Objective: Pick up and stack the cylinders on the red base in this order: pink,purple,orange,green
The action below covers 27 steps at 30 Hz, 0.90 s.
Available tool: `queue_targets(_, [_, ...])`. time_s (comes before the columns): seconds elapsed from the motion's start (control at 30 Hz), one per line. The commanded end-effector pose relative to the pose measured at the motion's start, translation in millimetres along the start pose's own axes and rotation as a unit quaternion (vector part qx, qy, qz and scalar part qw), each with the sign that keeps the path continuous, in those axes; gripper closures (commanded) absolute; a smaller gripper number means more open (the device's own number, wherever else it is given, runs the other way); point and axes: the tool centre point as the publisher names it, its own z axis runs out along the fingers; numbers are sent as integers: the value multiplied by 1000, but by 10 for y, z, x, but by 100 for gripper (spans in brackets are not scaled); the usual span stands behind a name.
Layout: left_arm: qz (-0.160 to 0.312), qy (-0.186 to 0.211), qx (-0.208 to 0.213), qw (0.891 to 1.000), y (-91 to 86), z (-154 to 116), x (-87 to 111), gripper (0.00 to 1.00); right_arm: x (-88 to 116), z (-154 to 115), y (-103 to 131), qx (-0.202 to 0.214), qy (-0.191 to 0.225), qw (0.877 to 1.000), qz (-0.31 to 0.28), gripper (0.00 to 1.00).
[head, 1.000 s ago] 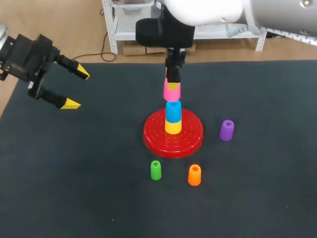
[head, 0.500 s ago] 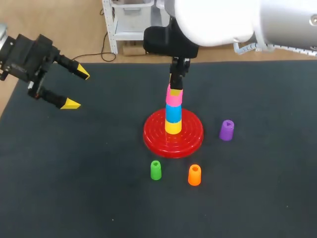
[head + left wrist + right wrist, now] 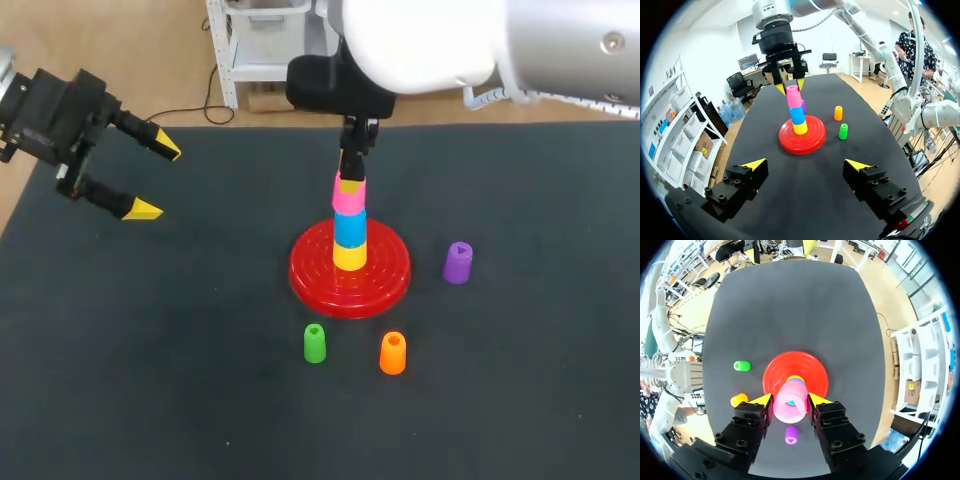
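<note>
On the red base (image 3: 385, 283) stands a yellow cylinder (image 3: 349, 258) with a blue cylinder (image 3: 349, 229) on top of it. The pink cylinder (image 3: 348, 198) is upright at the top of the blue one, not yet seated, and my right gripper (image 3: 350, 184) is shut on it from above. In the right wrist view the pink cylinder (image 3: 791, 405) fills the gap between the fingers of the right gripper (image 3: 790, 401). The purple cylinder (image 3: 457, 262) stands right of the base, with the green cylinder (image 3: 314, 343) and orange cylinder (image 3: 392, 352) in front of it. My left gripper (image 3: 150, 180) hangs open at the far left, holding nothing.
The left wrist view shows the left gripper (image 3: 805, 165) well back from the red base (image 3: 812, 142), with bare black table (image 3: 150, 380) between them. The purple cylinder (image 3: 791, 435) lies under my right gripper's body in the right wrist view.
My right gripper came down and slightly right with the pink cylinder, which is now at the top of the blue one, not yet seated. The left arm has not moved.
</note>
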Motion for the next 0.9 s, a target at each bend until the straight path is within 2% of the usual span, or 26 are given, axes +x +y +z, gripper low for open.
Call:
queue_targets(0.03, [0,0,-1,1000,-3,5,6,0,7,0,-2,-2,-1,1000,1,100])
queue_targets(0.53, [0,0,-1,1000,-3,5,6,0,51,87,76,-12,0,1000,6,100])
queue_targets(0.9, [0,0,-1,1000,-3,5,6,0,48,111,17,-10,-4,1000,13,100])
